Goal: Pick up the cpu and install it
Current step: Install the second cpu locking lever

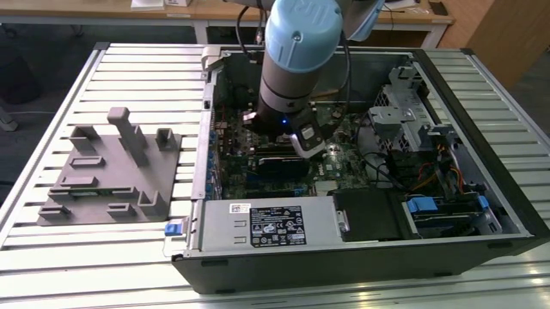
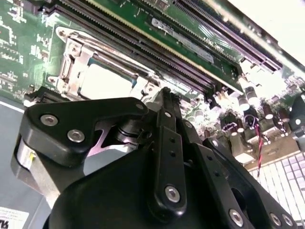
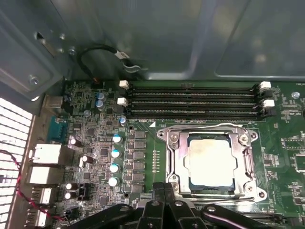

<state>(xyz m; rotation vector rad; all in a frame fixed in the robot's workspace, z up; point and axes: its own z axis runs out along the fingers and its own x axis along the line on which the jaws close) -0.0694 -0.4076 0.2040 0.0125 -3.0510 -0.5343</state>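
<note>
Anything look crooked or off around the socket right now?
Nothing stands out. The cpu lies flat and square inside the socket frame, edges parallel to it. The memory slots beside it are empty, and the pincer sits at the frame's edge.

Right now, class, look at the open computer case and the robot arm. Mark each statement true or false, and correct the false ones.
1. The cpu lies inside the metal socket frame on the green board. True.
2. The arm reaches down into the open computer case. True.
3. The four long memory slots beside the socket are filled with cards. False: they are empty.
4. The grey fixture sits inside the case. False: it stands on the slatted table, at the exterior view's left of the case.
5. The pincer is lifting the cpu above the board. False: the cpu rests in the socket.
</note>
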